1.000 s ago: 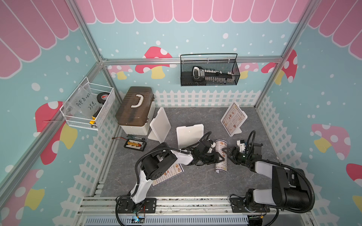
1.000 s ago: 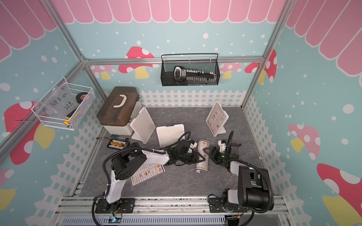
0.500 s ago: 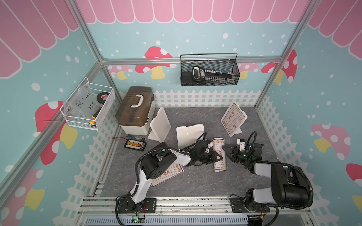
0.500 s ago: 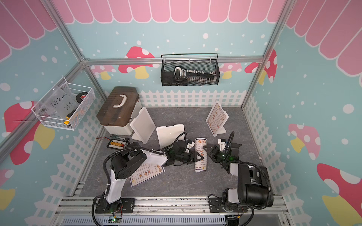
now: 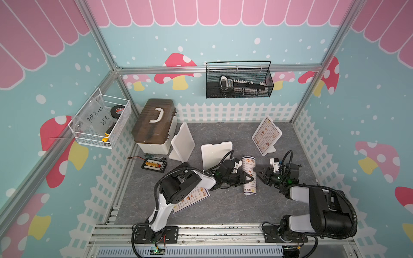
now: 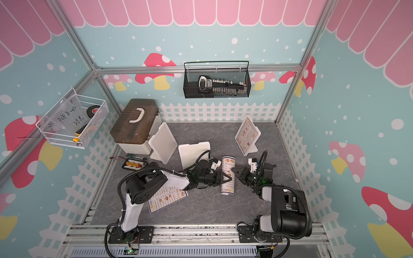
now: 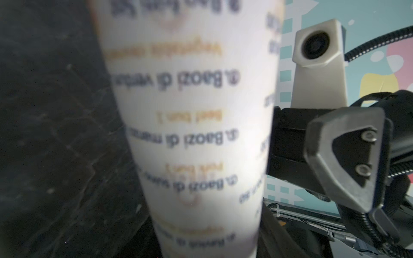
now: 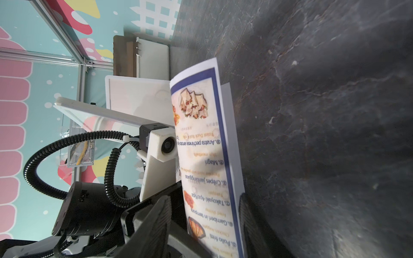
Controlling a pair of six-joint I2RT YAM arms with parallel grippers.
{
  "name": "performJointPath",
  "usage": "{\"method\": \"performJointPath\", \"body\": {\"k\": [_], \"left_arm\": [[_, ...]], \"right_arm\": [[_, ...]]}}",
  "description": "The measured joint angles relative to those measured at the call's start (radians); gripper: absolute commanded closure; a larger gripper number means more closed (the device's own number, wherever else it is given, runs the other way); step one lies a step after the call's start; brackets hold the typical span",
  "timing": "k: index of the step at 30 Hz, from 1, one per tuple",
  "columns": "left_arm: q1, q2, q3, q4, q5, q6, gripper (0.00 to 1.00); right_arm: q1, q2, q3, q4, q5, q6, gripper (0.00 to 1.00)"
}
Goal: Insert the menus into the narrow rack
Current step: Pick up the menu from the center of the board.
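One of the menus is bowed into a curl at mid-floor, and my left gripper is shut on it from the left. In the left wrist view this menu fills the space between the jaws of the left gripper. My right gripper reaches in from the right and is open. Its fingers straddle the menu's blue-bordered edge, with a gap on one side of the right gripper. A second menu lies flat under the left arm. A third stands in the white rack at the back right.
A brown-lidded tool box stands at the back left, with two white racks standing beside it and a black bit case on the floor. A black wire basket and a white one hang on the walls.
The left gripper has carried the curled menu slightly back and left. The right gripper has moved in onto the menu's edge and its jaws have narrowed.
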Motion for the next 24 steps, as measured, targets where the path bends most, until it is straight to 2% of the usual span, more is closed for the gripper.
{"method": "performJointPath", "body": {"k": [5,13,24], "left_arm": [[0.009,-0.022,-0.014,0.035,0.020,-0.003,0.46],[0.016,-0.045,-0.039,0.078,0.037,-0.011,0.47],[0.028,-0.113,-0.060,0.107,0.039,-0.018,0.47]], "right_arm": [[0.004,-0.032,-0.001,0.012,-0.010,0.004,0.55],[0.020,-0.046,-0.005,0.067,-0.019,0.030,0.49],[0.033,-0.121,-0.006,0.122,-0.032,0.077,0.52]]}}
